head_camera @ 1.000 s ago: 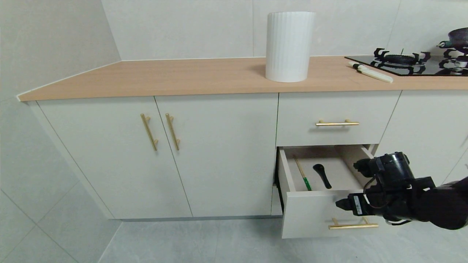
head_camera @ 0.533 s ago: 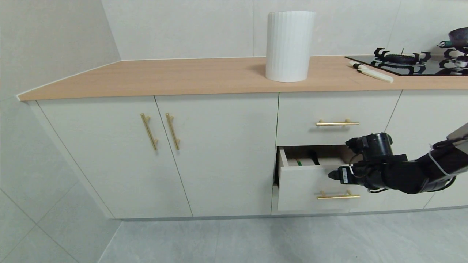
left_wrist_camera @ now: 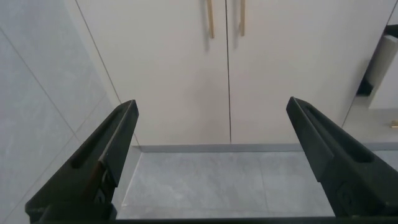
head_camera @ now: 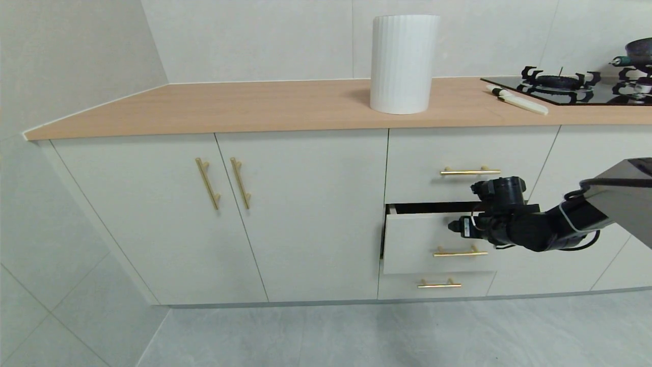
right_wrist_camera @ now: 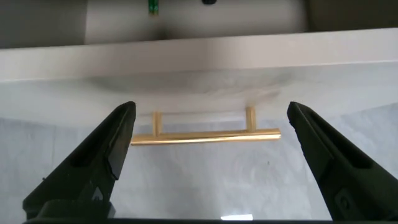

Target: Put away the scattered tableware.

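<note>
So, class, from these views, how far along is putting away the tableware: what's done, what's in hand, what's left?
Done: a green-tipped piece lies inside the drawer. In hand: the drawer is nearly shut, a dark gap along its top, with the open right end effector at its front above the handle. Left: closing that gap, and perhaps the white utensil on the countertop by the stove.

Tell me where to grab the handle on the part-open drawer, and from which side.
Grip the gold bar handle at its middle, between its two posts, coming straight from the front. The bar lies level and stands off the drawer front, so jaws set above and below it would likely close best.
</note>
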Robot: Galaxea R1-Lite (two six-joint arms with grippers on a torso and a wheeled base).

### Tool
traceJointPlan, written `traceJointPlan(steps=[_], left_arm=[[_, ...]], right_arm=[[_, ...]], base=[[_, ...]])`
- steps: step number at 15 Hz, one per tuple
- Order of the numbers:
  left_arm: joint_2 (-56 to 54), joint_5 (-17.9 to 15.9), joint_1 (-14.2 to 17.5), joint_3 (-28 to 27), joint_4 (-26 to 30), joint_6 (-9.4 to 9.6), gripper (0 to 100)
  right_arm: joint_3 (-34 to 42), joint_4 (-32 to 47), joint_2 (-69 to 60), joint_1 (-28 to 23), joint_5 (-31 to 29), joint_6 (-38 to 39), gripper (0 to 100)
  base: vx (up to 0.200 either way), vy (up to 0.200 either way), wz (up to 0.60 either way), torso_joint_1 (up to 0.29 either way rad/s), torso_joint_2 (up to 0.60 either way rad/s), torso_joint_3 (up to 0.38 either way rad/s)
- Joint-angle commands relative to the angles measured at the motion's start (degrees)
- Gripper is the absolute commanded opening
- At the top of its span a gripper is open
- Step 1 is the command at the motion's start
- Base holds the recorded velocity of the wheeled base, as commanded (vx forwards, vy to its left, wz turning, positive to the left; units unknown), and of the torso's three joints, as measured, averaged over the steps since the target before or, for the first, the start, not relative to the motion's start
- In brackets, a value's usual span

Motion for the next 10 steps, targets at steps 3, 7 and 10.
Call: traceJointPlan(steps=[3,7,10], left_arm=[[0.02,0.01,0.01,0.0,-0.09,0.01,100],[0.02,0.01,0.01,0.0,0.0,0.01,100],[0.02,0.01,0.01,0.0,-0.09,0.01,100]], right_arm=[[-7.52,-0.04,5.9,-0.79,-3.59,3.03,100],[-12.88,-0.04,8.97,-0.79,-5.62,8.13,100],[-15.26,-0.12,10.56,-0.97,-7.2,9.36,100]], base=[[0.0,0.0,0.0,0.0,0.0,0.0],[0.0,0.0,0.0,0.0,0.0,0.0],[0.0,0.0,0.0,0.0,0.0,0.0]])
